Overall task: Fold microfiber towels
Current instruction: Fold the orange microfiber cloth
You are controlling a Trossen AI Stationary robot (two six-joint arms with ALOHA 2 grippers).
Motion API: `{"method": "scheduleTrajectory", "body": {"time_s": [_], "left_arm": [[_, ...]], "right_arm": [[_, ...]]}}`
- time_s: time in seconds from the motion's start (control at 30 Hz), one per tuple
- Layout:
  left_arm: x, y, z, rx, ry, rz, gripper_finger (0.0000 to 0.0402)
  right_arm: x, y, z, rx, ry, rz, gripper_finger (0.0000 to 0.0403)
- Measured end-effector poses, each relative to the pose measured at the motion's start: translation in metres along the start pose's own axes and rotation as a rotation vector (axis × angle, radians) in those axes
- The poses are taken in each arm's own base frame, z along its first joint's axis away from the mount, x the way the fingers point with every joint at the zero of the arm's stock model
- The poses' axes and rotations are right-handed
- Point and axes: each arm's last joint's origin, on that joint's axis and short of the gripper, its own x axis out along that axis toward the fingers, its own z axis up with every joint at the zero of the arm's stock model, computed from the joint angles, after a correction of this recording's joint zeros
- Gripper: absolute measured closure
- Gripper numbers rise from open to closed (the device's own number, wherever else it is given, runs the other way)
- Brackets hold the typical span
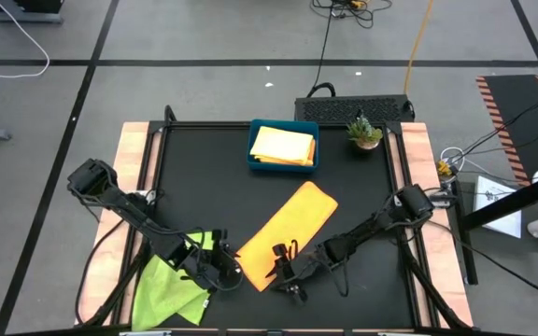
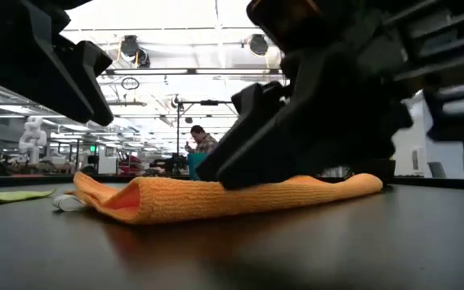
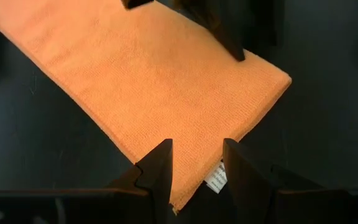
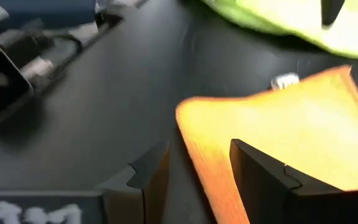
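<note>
**Both grippers at the near end of the folded orange towel**

- Near edge of the table (image 1: 171, 168), black-topped: the orange towel (image 1: 286, 235) lies folded into a long strip, running diagonally from near-centre toward the far right. In the low view it shows as a doubled layer with a rounded fold at one end (image 2: 216, 196).
- Left gripper (image 1: 227, 271): at the strip's near-left corner. Left wrist view shows its two fingers (image 3: 157, 171) spread apart, straddling the towel's edge, with the white care tag (image 3: 215, 177) just beside them. Nothing pinched that can be seen.
- Right gripper (image 1: 283, 271): at the strip's near end, just beside the left one. Right wrist view has its fingers (image 4: 151, 171) parted, with the orange edge (image 4: 272, 130) lying between and past them. Whether a layer is caught cannot be told.
- Near-left corner of the table: a lime green towel (image 1: 168, 287) in a loose heap, partly under the left arm, apart from the orange one.
- Far side, centre: blue tray (image 1: 283, 164) holding a folded yellow towel (image 1: 283, 146).
- Far right of the tray: small potted plant (image 1: 364, 133).
- Beyond the table, low view: a person (image 2: 202, 143) in the room, far off.
</note>
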Motion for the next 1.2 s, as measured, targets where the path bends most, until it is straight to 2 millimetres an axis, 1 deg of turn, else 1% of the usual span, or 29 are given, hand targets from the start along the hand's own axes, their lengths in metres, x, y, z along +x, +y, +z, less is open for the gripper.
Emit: {"method": "scheduleTrajectory", "body": {"time_s": [0.2, 0.3, 0.37, 0.43, 0.5, 0.63, 0.7, 0.8, 0.9, 1.03, 1.2], "left_arm": [[0.000, 0.000, 0.001, -0.002, -0.008, 0.000, 0.0259], [0.000, 0.000, 0.001, -0.003, -0.011, 0.006, 0.0259], [0.000, 0.001, 0.001, -0.005, -0.012, 0.007, 0.0259], [0.000, 0.001, 0.002, -0.010, -0.016, 0.006, 0.0259], [0.000, 0.000, 0.002, -0.010, -0.017, 0.005, 0.0259], [0.000, 0.000, 0.002, 0.010, -0.018, 0.006, 0.0259], [0.002, 0.000, 0.001, 0.022, -0.019, 0.006, 0.0259], [0.007, -0.001, -0.002, 0.034, -0.002, 0.008, 0.0259], [0.007, -0.002, -0.002, 0.050, -0.017, 0.038, 0.0259], [0.006, -0.003, -0.003, 0.067, -0.026, 0.048, 0.0258], [0.004, -0.009, 0.000, 0.105, -0.061, 0.024, 0.0258]], "right_arm": [[0.011, -0.001, -0.015, 0.008, 0.012, -0.001, 0.0243], [0.014, -0.001, -0.017, 0.023, 0.008, -0.024, 0.0244], [0.015, -0.002, -0.019, 0.026, 0.011, -0.053, 0.0253], [0.014, -0.002, -0.019, 0.021, 0.011, -0.071, 0.0271], [0.014, -0.002, -0.019, 0.018, 0.009, -0.075, 0.0297], [0.010, -0.004, -0.014, 0.027, 0.007, -0.090, 0.0370], [0.006, -0.004, -0.009, 0.046, -0.002, -0.102, 0.0394], [-0.004, -0.005, 0.001, 0.071, -0.027, -0.139, 0.0391], [-0.017, -0.006, 0.004, 0.085, -0.041, -0.140, 0.0398], [-0.039, -0.009, 0.005, 0.135, -0.063, -0.185, 0.0399], [-0.061, -0.011, -0.004, 0.200, -0.096, -0.226, 0.0401]]}}
